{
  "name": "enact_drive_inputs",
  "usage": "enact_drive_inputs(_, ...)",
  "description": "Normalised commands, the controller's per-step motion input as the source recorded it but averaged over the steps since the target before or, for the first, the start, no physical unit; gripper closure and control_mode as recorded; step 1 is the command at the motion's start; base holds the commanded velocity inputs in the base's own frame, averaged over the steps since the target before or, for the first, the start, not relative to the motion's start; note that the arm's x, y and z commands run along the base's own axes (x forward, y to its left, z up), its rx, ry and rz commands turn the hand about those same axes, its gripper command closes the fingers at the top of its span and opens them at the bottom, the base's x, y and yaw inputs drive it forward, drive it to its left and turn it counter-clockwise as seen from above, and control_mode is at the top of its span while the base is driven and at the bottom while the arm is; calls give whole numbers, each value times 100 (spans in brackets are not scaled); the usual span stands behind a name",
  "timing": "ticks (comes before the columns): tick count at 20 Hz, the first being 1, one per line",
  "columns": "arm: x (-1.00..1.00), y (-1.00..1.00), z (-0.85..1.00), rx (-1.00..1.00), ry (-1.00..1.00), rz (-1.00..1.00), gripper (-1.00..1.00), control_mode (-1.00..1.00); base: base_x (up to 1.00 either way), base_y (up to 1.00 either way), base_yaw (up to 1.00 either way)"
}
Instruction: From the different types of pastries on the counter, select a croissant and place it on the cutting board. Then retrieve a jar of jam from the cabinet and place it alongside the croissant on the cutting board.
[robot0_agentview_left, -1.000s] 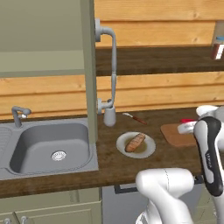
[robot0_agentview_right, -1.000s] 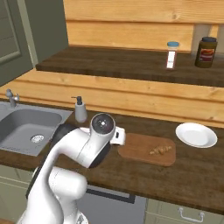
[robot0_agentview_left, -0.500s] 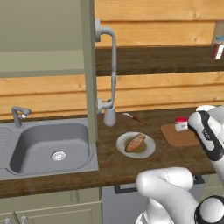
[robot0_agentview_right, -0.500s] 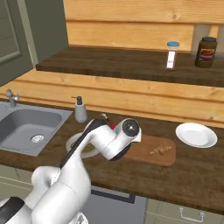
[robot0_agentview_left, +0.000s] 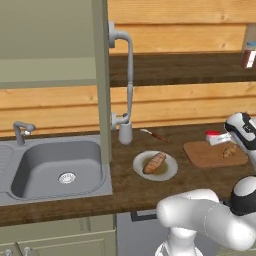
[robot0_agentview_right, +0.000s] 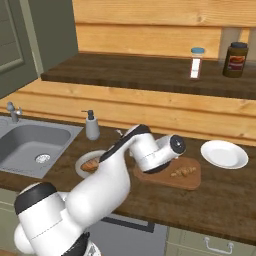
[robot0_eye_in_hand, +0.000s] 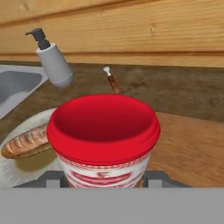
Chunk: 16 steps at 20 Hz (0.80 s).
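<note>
Where counter (robot0_agentview_left: 150, 187) meets wood-panelled wall (robot0_agentview_left: 190, 102).

Both base views overlook the counter (robot0_agentview_left: 130, 185); hand view close.

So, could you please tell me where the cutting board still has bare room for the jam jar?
The cutting board is bare at its left end, toward the plate with the bread, and along its near edge. The croissant takes the right part, and the arm is above the left end, where the jar of jam hangs in the jaws.
</note>
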Motion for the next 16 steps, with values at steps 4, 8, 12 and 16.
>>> enact_drive_inputs(4,20,-20,-28,0,-12,0,100,-100,0,0,0)
enact_drive_inputs(8,14,-3,-40,0,-21,3,100,-100,0,0,0)
enact_drive_inputs(12,10,0,-29,0,-16,3,100,-100,0,0,0)
enact_drive_inputs(16,9,0,-23,0,-13,3,100,-100,0,0,0)
